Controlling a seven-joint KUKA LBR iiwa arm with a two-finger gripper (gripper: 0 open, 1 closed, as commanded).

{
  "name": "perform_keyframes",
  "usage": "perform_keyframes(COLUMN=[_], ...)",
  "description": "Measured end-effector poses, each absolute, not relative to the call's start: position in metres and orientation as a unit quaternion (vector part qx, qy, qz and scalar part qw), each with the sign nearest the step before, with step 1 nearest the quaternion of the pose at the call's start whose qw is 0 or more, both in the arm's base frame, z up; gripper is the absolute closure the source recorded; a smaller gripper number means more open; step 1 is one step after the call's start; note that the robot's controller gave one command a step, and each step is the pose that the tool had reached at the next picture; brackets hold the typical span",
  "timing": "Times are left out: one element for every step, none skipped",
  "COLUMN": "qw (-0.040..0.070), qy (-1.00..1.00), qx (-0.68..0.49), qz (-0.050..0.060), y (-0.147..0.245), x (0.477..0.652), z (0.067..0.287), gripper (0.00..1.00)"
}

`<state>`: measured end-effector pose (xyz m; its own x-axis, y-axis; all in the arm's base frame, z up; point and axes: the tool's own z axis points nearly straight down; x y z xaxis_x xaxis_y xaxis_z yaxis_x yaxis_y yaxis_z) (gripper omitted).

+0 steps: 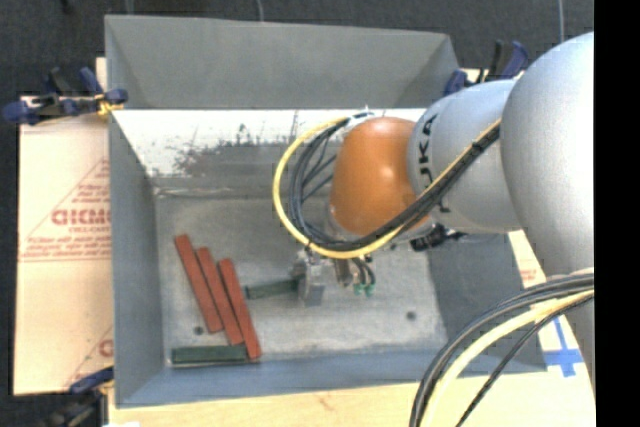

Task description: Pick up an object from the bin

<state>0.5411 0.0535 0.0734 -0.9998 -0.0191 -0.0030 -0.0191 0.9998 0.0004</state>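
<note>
arm [520,150] comes in from the right of the camera view, big grey link angled down and to the left. wrist pitched near vertical, its orange cover [370,175] facing the camera and hiding most of what sits under it. cable bundle [288,183], yellow and black, loops off the left side of the cover and wraps back underneath. second bundle [490,340] arcs across the lower right corner. claw [312,283] pokes out just below the cover's lower left edge, pointing down, sitting low.
</note>
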Motion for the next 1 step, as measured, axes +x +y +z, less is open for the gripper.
perform_keyframes(qw=[0.002], qy=[1.0], qx=[-0.009], qz=[0.0], y=[0.0535], x=[0.5411], z=[0.0734], gripper=[1.0])
